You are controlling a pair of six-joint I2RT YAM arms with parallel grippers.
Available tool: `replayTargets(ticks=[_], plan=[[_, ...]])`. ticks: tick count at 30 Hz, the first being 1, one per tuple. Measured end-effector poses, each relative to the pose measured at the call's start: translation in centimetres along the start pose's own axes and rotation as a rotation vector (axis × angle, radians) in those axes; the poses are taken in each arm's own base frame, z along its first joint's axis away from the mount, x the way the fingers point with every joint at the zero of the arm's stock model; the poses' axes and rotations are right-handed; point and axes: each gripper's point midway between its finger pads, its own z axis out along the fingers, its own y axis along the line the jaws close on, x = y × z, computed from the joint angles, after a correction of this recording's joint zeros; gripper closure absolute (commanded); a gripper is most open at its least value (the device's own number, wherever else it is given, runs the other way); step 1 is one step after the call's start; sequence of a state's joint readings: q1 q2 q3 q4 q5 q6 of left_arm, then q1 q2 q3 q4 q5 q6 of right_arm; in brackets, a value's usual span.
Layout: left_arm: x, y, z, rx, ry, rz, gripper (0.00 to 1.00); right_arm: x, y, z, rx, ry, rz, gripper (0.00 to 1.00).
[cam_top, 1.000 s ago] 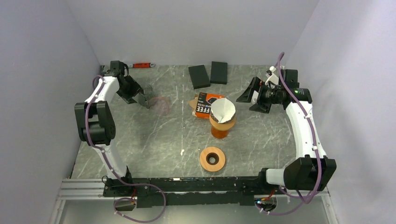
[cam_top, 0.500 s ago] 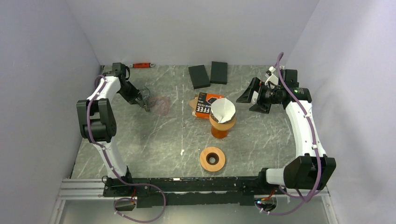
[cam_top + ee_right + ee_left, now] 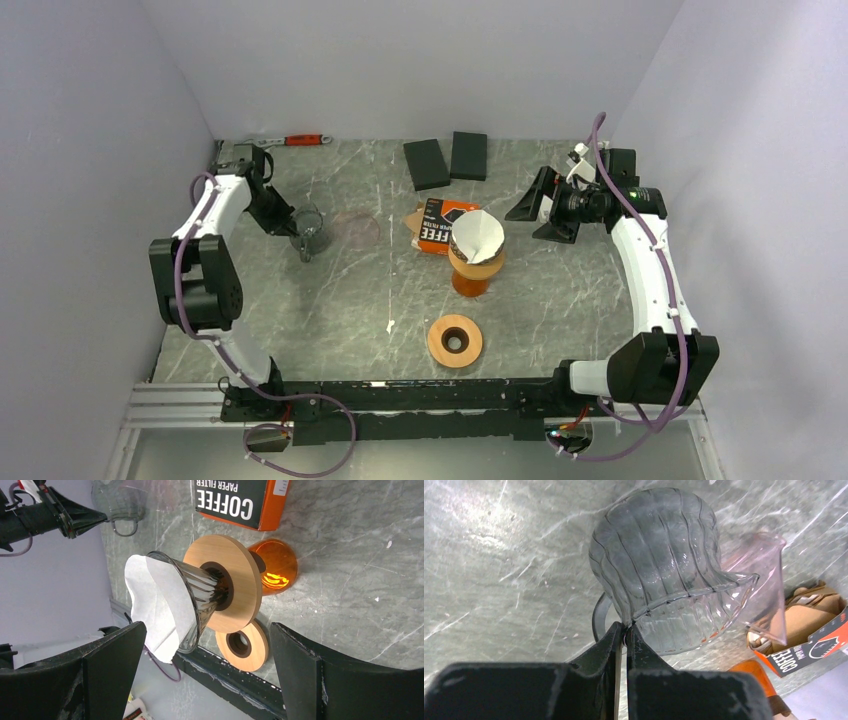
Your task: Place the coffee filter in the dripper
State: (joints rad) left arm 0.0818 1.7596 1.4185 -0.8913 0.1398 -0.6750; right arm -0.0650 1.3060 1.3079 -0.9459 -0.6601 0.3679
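**Left gripper clamps the rim of a clear glass vessel; filter sits in the dripper**

The left gripper (image 3: pixel 625 627) is pinched nearly shut on the thin rim of a clear ribbed glass vessel (image 3: pixel 659 555), next to its dark loop handle. A second ago its jaws stood partly open beside that vessel. They have since narrowed onto the glass, and the arm has drawn back toward its base. In the top view the vessel now lies nearer the arms' bases, apart from the pink-tinted glass piece (image 3: pixel 357 228) that it was touching or overlapping before. Whether the vessel rests on the worktop (image 3: pixel 330 300) or is raised off it, I cannot tell.

The right gripper (image 3: pixel 540 212) hangs with its jaws spread wide, holding nothing, just right of the dripper stack. Neither it nor the stack has moved.

The white coffee filter (image 3: pixel 150 605) sits inside the glass dripper (image 3: pixel 195 597), its paper edge standing out above the rim. The dripper is seated in a wooden collar (image 3: pixel 235 580) on an orange cup (image 3: pixel 275 570). What the cup holds cannot be made out.

Just behind the stack lies the orange and black coffee filter box (image 3: pixel 440 225), with its left end flap open. A second wooden ring (image 3: pixel 455 340) lies flat on the worktop nearer the arms' bases. Two dark blocks (image 3: pixel 447 160) and a red-handled tool (image 3: pixel 303 140) lie along the far edge.
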Motion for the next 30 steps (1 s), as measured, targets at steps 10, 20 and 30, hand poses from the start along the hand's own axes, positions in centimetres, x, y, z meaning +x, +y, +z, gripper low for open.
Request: replayTargets(ticks=[10,20,30], plan=[[3.1,1.5,-1.3,-0.015,0.059,0.006,0.99,0.3,-0.1,0.0,0.005,0.011,0.008,0.0],[9.7,1.6,-4.8,-0.005,0.102,0.089,1.0,0.3,-0.1,0.0,0.005,0.011,0.008,0.0],[16.6,0.8,-6.2,0.006,0.146,0.203,1.0,0.3,-0.1,0.0,0.005,0.011,0.008,0.0]])
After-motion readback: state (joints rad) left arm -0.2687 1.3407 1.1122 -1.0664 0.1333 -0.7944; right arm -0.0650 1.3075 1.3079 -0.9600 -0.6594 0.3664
